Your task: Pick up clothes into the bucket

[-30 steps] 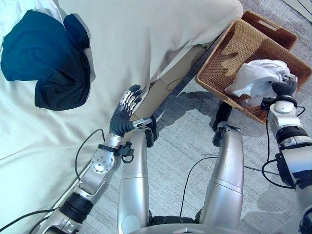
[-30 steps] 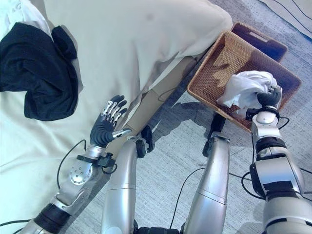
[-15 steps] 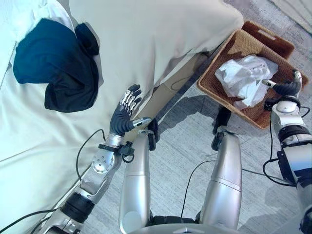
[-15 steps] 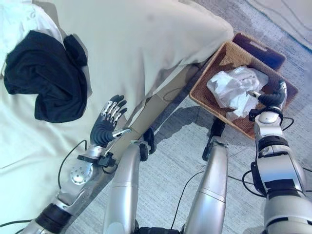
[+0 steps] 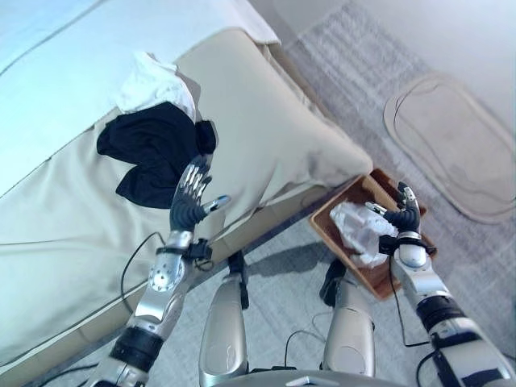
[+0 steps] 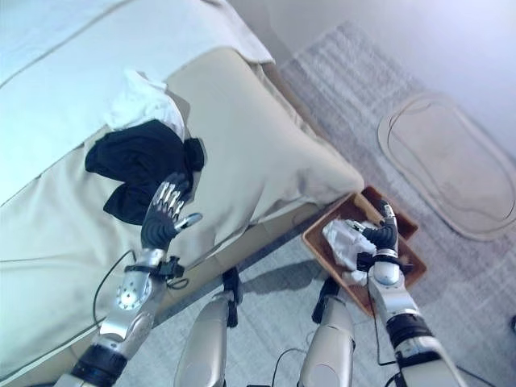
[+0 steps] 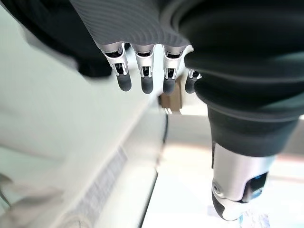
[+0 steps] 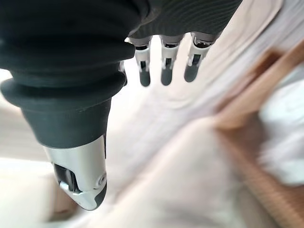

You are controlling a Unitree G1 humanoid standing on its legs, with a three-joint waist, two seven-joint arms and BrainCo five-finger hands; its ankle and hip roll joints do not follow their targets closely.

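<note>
We find the white garment [image 5: 357, 231] lying in the basket [image 5: 329, 236] beneath the open, empty right hand [image 5: 401, 218], so we judge the next move a reach by the open left hand [image 5: 192, 201] for the black clothes [image 5: 153, 151] (near the bed's [image 5: 266, 137] edge).

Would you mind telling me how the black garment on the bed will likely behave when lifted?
The crumpled black garment lies in soft folds, so it is probably floppy and would drape. It looks light. It overlaps a white cloth, which may drag along.

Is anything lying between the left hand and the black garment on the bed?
No. In the left eye view the left hand hovers with its fingers overlapping the edge of the black garment, and nothing between.
</note>
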